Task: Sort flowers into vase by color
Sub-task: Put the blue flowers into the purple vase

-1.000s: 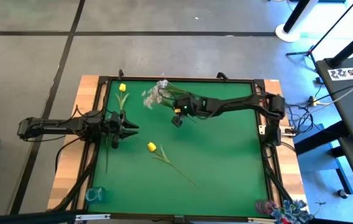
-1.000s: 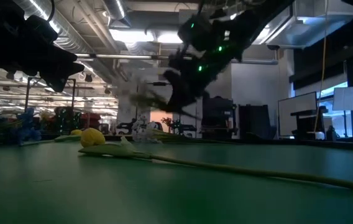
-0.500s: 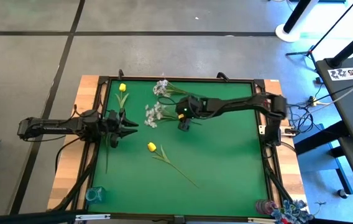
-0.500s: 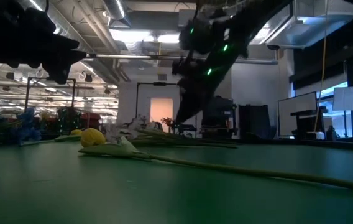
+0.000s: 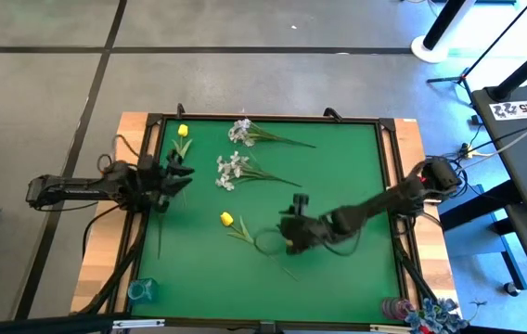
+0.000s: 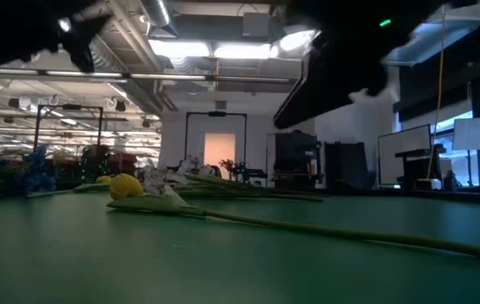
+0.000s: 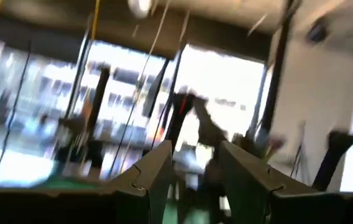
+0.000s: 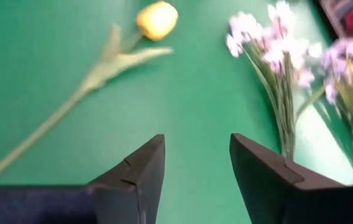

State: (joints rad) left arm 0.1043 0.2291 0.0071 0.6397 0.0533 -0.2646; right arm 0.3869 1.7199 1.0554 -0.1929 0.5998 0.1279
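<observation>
- Left gripper (image 5: 173, 173): at the table's left edge, fingers apart, empty; blurred in its wrist view.
- Yellow tulip (image 5: 227, 219): lying mid-table, stem partly hidden.
- Right gripper (image 5: 289, 232): over that stem, fingers apart, empty.

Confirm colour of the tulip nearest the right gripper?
Yellow tulip; clearest in the right wrist view.
</observation>
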